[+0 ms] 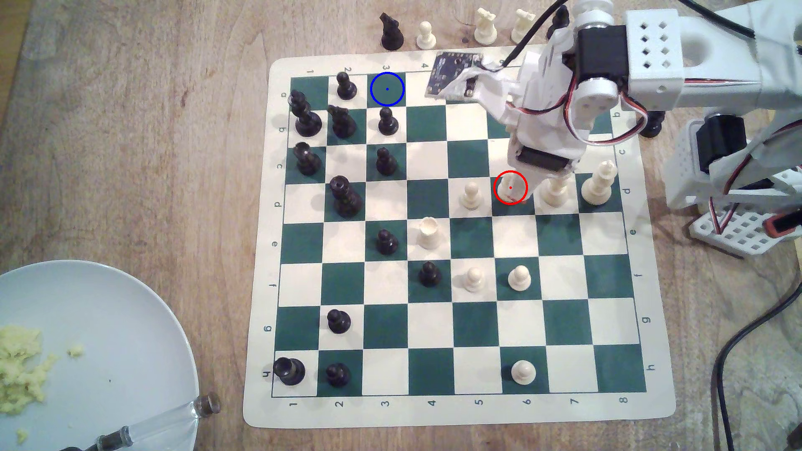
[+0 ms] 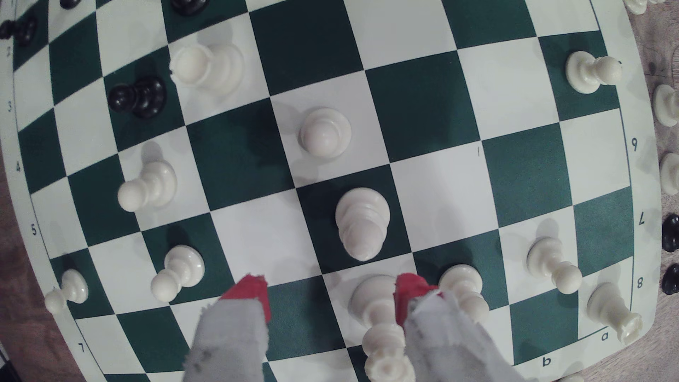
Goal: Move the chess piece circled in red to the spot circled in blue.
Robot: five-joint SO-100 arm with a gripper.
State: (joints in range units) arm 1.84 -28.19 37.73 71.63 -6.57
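- Exterior view: the arm reaches in from the exterior view's right, and its gripper hangs low over the chessboard, right at the red-ringed green square.
- The chess piece, cream-white, stands on that ringed square in row d, column 6, its top partly hidden by the gripper body.
- The spot, a green square with a blue ring and centre dot, sits in row a, column 3, well apart from the piece, toward the exterior view's upper left. A black pawn stands on the square just below it in that view.
- A white pawn stands on the square just beside the piece, on the exterior view's left; a taller white piece stands two squares to the right.
- Wrist view: the red-tipped fingers are spread apart, holding nothing. The chess piece stands upright on its green square just beyond the tips, not touched by either.
- One finger lies close against a tall crowned white piece.
- A pale plate with yellow crumbs rests on the wooden tabletop.
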